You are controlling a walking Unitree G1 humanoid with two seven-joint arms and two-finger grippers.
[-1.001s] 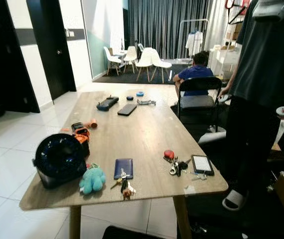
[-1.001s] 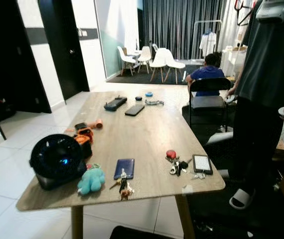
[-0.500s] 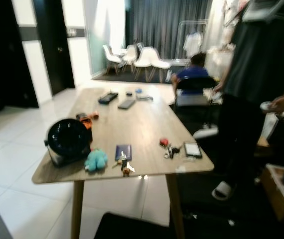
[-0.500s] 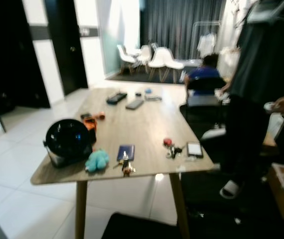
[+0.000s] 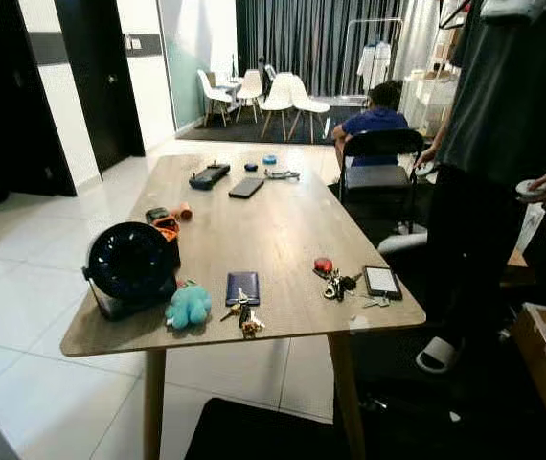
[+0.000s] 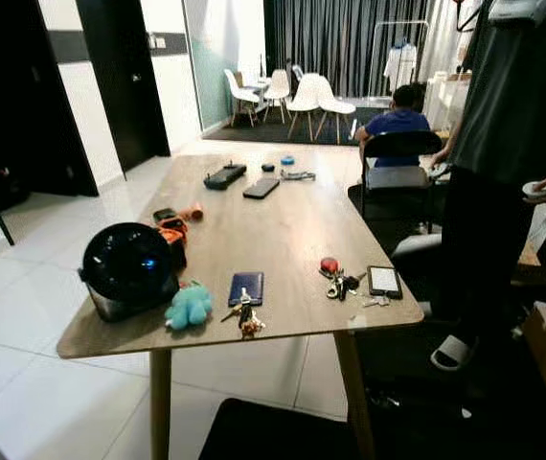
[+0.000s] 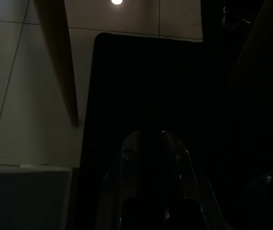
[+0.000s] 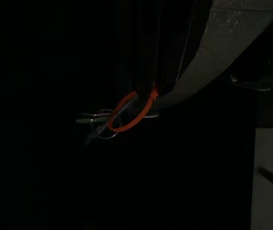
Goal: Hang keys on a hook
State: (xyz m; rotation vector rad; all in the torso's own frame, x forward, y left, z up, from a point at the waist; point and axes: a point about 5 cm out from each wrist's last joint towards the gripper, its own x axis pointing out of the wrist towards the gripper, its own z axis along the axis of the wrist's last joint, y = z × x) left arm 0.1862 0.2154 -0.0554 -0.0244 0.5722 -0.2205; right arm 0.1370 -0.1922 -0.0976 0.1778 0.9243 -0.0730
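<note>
The keys (image 8: 100, 123) are already carried — in the right wrist view a small bunch hangs on an orange ring (image 8: 127, 115) from the tips of the right hand (image 8: 148, 93), whose black fingers are pinched together on the ring. The bunch dangles below the fingertips, its long axis roughly horizontal, w/ the keys fanned off to one side; the rest of that view is too dark to read.

No hook can be made out in any view, so which way the hook lies from the hand cannot be told. What is faced instead, in the head views, is a wooden tabletop (image 5: 273, 240) w/ other clutter: a black round fan (image 5: 129, 266), a teal plush toy (image 5: 189, 307), a blue wallet (image 5: 242, 286), a second key bunch (image 5: 244, 321) by the near edge, a third bunch w/ a red tag (image 5: 332, 278) and a small tablet (image 5: 382, 281). A person stands at the tabletop's right side; another is seated on a chair at the far end.

The left hand (image 7: 152, 143) hangs idle over a dark floor mat (image 7: 141, 86), fingers close together and nothing between them.

Judged step: carrying — the hook is probably still to be found before the ring can be lined up w/ it.
</note>
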